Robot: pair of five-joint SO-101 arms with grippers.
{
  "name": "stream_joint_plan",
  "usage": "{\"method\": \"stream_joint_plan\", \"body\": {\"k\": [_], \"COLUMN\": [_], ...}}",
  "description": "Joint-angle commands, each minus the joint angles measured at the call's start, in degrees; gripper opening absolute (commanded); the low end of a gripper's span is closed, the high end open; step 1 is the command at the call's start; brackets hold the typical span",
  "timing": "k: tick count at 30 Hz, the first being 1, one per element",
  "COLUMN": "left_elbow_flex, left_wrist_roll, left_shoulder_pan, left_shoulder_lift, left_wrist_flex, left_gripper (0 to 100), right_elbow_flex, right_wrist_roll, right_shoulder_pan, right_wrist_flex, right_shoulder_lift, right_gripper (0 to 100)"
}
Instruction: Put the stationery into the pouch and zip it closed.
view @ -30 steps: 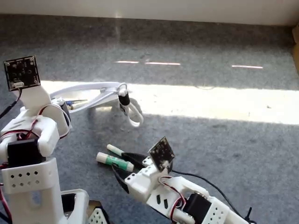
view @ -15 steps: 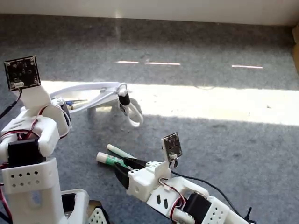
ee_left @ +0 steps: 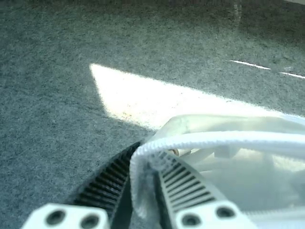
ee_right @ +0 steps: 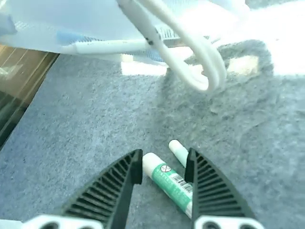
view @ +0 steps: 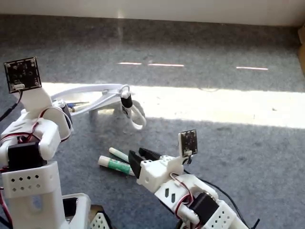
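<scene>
Stationery, a green glue stick [view: 114,164] and a white pen [view: 118,153], lies side by side on the carpet [view: 228,143], near the pouch [view: 90,90]. Right gripper [ee_right: 164,160] hangs over the glue stick's white end, jaws partly open and empty, likely lined up to straddle it. Left gripper [ee_left: 145,157] pinches the pouch's zip edge, probably to hold the mouth open for loading.

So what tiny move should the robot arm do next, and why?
Probably lower the right end effector a little and close it on the green-labelled stick. Its jaws are open, and in the right wrist view the stick's end lies between them on the carpet, beside a white pen. Neither is in the pouch yet. The left end effector grips the pouch's edge.
</scene>
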Motion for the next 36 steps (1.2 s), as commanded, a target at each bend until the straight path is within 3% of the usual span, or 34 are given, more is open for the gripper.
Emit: {"method": "stream_joint_plan", "body": {"k": [1, 17, 36], "left_elbow_flex": [0.9, 1.0, 1.0], "left_wrist_roll": [0.3, 0.3, 0.3], "left_shoulder_pan": [-0.8, -0.8, -0.8], "left_shoulder_lift": [0.7, 0.7, 0.7], "left_wrist_flex": [-0.5, -0.5, -0.5], "left_gripper": [1, 1, 1], "right_elbow_flex": [8.8, 1.8, -5.1], "right_wrist_roll": [5.9, 6.5, 20.1], "right_shoulder_pan": [1.1, 0.8, 0.7], "right_wrist_flex": [0.0, 10.5, 13.8], "right_shoulder_lift": [-0.6, 0.0, 0.0], "right_gripper": [13.8, 13.8, 13.8]}}
